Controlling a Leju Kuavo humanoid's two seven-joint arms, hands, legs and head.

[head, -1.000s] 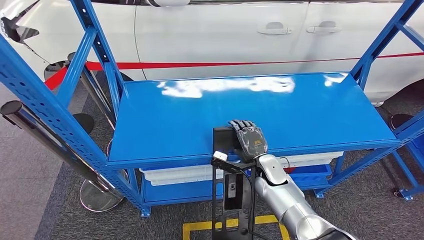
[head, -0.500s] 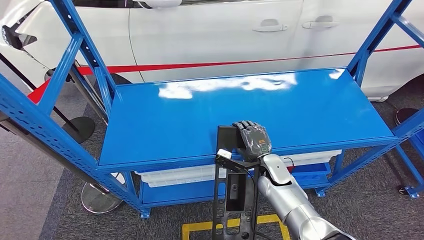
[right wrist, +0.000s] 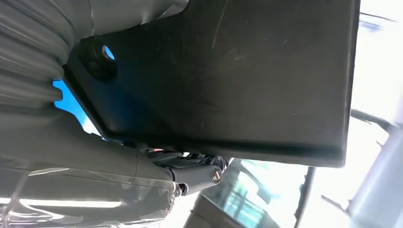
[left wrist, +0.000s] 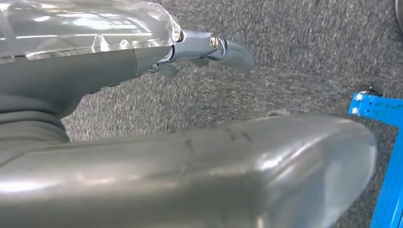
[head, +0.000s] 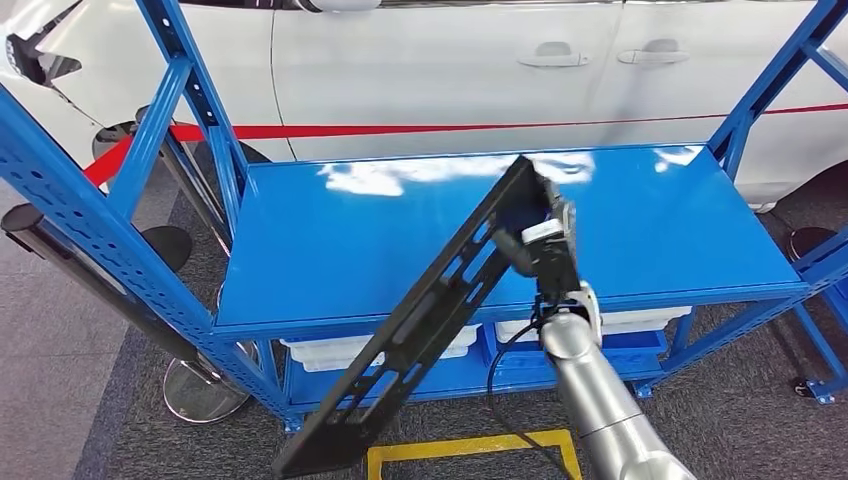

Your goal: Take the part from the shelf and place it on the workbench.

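Observation:
The part is a long black slotted bracket, tilted on a diagonal. Its upper end sits above the blue workbench top, and its lower end hangs out past the front edge near the floor. My right hand grips the upper end, over the middle of the bench top. In the right wrist view the part's flat black plate lies against my right hand, with the fingers curled along its edge. My left hand hangs over grey carpet and holds nothing, its fingers held apart from the thumb.
The bench is a blue steel rack with slanted uprights at both ends. White bins sit on its lower shelf. A white car stands close behind it. A yellow floor marking and a stanchion base lie in front.
The part has swung from hanging upright at the bench's front edge to a steep diagonal. My right hand has risen and moved further over the bench top with it.

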